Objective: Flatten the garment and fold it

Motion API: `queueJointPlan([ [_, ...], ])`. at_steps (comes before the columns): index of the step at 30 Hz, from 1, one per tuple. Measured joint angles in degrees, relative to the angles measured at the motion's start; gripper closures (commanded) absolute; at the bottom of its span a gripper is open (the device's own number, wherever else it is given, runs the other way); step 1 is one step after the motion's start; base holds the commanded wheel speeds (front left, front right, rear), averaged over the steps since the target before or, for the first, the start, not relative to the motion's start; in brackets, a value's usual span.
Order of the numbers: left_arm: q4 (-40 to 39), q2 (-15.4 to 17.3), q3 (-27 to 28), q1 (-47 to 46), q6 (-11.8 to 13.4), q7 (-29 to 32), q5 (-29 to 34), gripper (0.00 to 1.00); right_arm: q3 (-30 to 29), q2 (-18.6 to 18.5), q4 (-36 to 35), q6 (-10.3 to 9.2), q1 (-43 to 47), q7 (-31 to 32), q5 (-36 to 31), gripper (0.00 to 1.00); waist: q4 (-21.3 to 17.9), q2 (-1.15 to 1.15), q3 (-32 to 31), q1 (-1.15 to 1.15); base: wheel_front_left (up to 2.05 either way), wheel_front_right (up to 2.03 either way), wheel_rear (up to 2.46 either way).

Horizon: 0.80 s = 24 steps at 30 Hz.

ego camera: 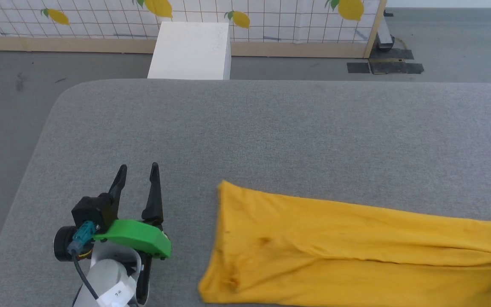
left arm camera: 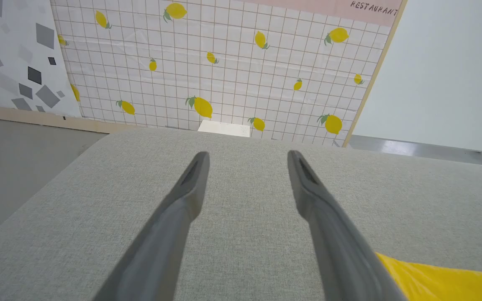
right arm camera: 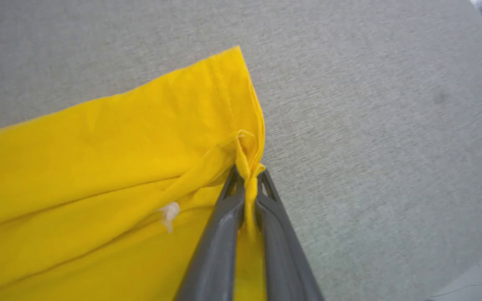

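Now, garment [ego camera: 335, 251]: plain yellow cloth lying on the grey surface [ego camera: 271, 128]. In the head view it forms a long band across the lower right of the frame, from the lower centre out past the right edge, with creases running along its length.
Garment's left end: a straight edge at the lower centre of the head view, flat on the surface.
Garment in the right wrist view [right arm camera: 98, 167]: it covers the left half of the frame. A stitched corner points toward the upper centre, and a small white fleck shows low in the middle.
Right tool [right arm camera: 248, 173]: closed on the garment at the lower centre of its own view. A bunched fold of the cloth's edge is squeezed between the two fingers and pokes out past their tips, with bare surface [right arm camera: 370, 125] to the right.
Left tool [ego camera: 138, 167]: open, fingers well apart, nothing between them. It sits at the lower left of the head view over bare surface, near the garment's left end but apart from it.
Left tool in its own view [left arm camera: 248, 155]: the fingers spread over grey surface [left arm camera: 241, 234]. A corner of the garment [left arm camera: 442, 280] lies at the lower right, just beside one finger.
Background: a white box [ego camera: 192, 51] stands beyond the surface's far edge at the top centre, in front of a tiled wall panel with lemons [ego camera: 271, 17].
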Motion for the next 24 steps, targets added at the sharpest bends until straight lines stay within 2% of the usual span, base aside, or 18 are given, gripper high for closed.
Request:
queueJointPlan([
  [7, 0.4, -0.4, 0.8, 0.0, -0.6, 0.0, 0.7, 0.00, -6.5, -2.0, -0.4, -0.01, 0.0, -5.4, -7.3, 1.00, -0.1, 0.00, -0.1, 0.00, 0.00, 0.00, 0.00],
  [12, 0.7, -0.7, 1.3, 0.0, -1.1, 0.0, 1.0, 0.00, -5.5, -1.7, -1.5, -0.01, 0.0, -4.7, -7.4, 1.00, 0.1, 0.00, -0.3, 0.00, 0.00, 0.00, 0.00],
  [16, 0.7, -0.9, 1.7, 0.0, -1.2, 0.0, 2.0, 0.00, 0.5, -0.3, -8.6, -0.02, 1.2, 2.2, -3.7, 1.00, 0.4, 0.00, -0.7, 0.00, 0.00, 0.00, 0.00],
  [22, 0.8, -1.1, 2.2, 0.0, -1.7, 0.0, 2.5, 0.00, 15.4, 1.3, -31.5, -0.03, 8.8, 17.7, 6.6, 1.00, 0.7, 0.00, -1.1, 0.00, 0.00, 0.00, 0.00],
  [24, 0.9, -1.3, 2.2, 0.0, -1.7, 0.0, 2.7, 0.00, 21.0, 1.4, -38.1, -0.03, 10.6, 21.1, 8.9, 1.00, 0.8, 0.00, -1.0, 0.00, 0.00, 0.00, 0.00],
])
